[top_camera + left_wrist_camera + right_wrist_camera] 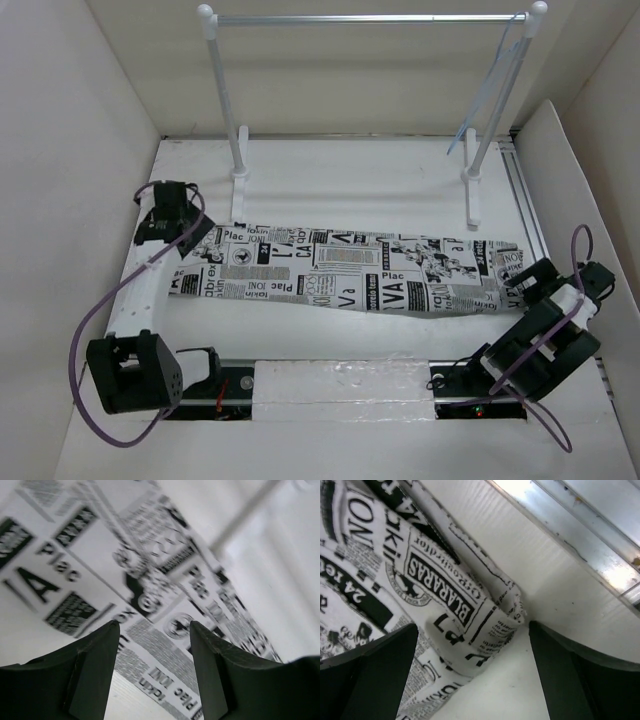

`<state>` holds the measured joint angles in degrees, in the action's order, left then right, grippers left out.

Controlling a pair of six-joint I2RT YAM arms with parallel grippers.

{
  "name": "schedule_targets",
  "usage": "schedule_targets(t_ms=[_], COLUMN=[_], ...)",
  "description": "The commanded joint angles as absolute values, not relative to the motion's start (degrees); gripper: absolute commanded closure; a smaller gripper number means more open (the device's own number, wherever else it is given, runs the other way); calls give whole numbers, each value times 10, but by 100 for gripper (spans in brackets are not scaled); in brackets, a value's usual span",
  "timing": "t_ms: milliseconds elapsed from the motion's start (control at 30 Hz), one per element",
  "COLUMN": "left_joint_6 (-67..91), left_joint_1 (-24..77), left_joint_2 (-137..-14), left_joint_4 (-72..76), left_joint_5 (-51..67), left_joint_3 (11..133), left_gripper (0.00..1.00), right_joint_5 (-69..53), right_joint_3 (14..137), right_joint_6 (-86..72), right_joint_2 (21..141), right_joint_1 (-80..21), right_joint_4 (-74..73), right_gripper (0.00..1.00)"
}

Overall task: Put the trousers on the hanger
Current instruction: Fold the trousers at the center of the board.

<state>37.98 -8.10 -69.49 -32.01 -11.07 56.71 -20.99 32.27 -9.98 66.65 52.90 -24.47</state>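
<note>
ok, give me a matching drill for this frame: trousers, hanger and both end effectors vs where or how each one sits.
Things:
1. trousers
2. hanger
3. left end effector
4. right end effector

Places or states:
A. open, at the right end of the printed cloth
B. hung at the right end of the rack crossbar
C. laid out flat across the table
D. open, at the left end of the printed cloth

Pairs: 1-C, 2-B, 3-D, 4-A.
</note>
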Motion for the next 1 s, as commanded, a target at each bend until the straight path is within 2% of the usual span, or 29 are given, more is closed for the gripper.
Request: schedule_targets(t_ms=[0,100,133,167,200,300,333,367,500,533,667,767,967], left_joint_6=[378,382,387,393,393,401,403,410,427,430,435,443,446], left_joint_1=[-9,42,65,86,86,145,198,227,365,410,487,501,560], left_joint_2=[-649,-628,-614,-610,-610,-625,-649,-663,-731,-759,-841,-906,-990], left_joint_4=[-274,-217,-188,-179,-178,-157,-158,-163,-166,-162,-155,-148,-125], left_joint_5=[-48,-5,43,59,59,55,40,24,-39,-52,-81,-85,-75], left_joint_3=[545,479,436,418,417,403,405,421,459,465,517,547,604], left_gripper=[46,49,51,53,54,58,60,62,90,92,99,100,100], right_joint_5=[-219,-215,-224,-240,-240,-279,-281,-277,-209,-198,-273,-281,-282], right_joint_3=[305,286,276,272,272,290,302,315,435,447,496,576,661], right_joint_6=[-105,-124,-146,-155,-155,-149,-127,-115,-68,-70,-63,-48,-49], right_joint_2=[703,705,719,739,739,778,776,767,655,641,614,602,551], right_joint_1=[533,533,533,533,533,533,533,540,541,507,483,436,346], right_joint_4=[-224,-190,-166,-140,-140,-128,-138,-154,-296,-304,-317,-362,-416], right_gripper=[0,0,10,34,34,96,100,100,100,100,100,100,100])
